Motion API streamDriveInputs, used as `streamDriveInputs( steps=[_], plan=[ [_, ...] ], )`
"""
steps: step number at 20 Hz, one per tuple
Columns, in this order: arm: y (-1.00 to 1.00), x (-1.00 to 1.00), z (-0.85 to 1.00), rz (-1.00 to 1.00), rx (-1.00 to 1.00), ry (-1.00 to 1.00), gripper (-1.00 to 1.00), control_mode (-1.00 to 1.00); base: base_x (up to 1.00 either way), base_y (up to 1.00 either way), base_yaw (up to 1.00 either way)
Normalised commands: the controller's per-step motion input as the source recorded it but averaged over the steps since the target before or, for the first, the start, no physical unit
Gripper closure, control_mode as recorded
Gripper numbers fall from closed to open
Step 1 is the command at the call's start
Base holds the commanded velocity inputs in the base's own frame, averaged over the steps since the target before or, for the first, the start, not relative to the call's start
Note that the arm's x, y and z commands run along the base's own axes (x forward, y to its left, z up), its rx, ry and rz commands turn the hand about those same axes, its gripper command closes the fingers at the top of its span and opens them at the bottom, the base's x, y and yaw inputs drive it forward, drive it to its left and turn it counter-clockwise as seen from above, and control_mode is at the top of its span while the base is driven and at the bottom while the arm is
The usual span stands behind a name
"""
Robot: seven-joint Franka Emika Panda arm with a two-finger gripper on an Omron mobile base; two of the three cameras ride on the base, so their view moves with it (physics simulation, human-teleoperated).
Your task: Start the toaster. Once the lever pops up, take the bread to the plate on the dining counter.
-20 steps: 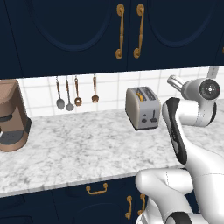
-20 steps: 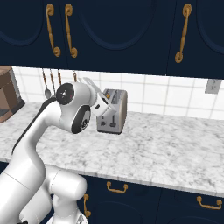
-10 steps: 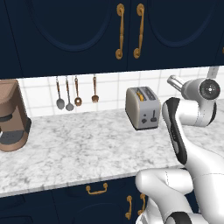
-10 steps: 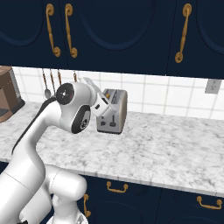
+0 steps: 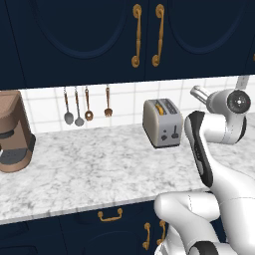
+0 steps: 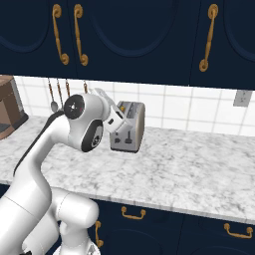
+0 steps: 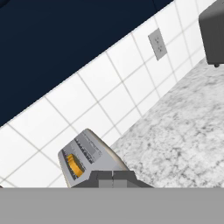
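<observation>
Nothing has shifted since the earlier frames: arm, base and toaster (image 5: 162, 122) stand as they did. Gripper (image 7: 113, 177) hovers above and just short of the toaster, fingertips pressed together, holding nothing. Below and ahead of it the bread (image 7: 75, 166) sits in a slot. The lever (image 5: 175, 133) on the narrow front face appears down, already pressed. Judged step: toaster started, waiting for the lever to pop up. Next move calls for waiting until that lever pops up, then taking the bread.
</observation>
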Motion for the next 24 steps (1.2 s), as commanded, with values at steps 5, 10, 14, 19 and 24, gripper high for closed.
streamDriveInputs(
  steps=[5,10,14,19,24],
  plan=[
    [0.00,0.00,0.00,0.00,0.00,0.00,1.00,-1.00,0.00,0.00,0.00],
    [0.00,0.00,0.00,0.00,0.00,0.00,1.00,-1.00,0.00,0.00,0.00],
    [0.00,0.00,0.00,0.00,0.00,0.00,1.00,-1.00,0.00,0.00,0.00],
    [0.00,0.00,0.00,0.00,0.00,0.00,1.00,-1.00,0.00,0.00,0.00],
    [0.00,0.00,0.00,0.00,0.00,0.00,1.00,-1.00,0.00,0.00,0.00]
  ],
)
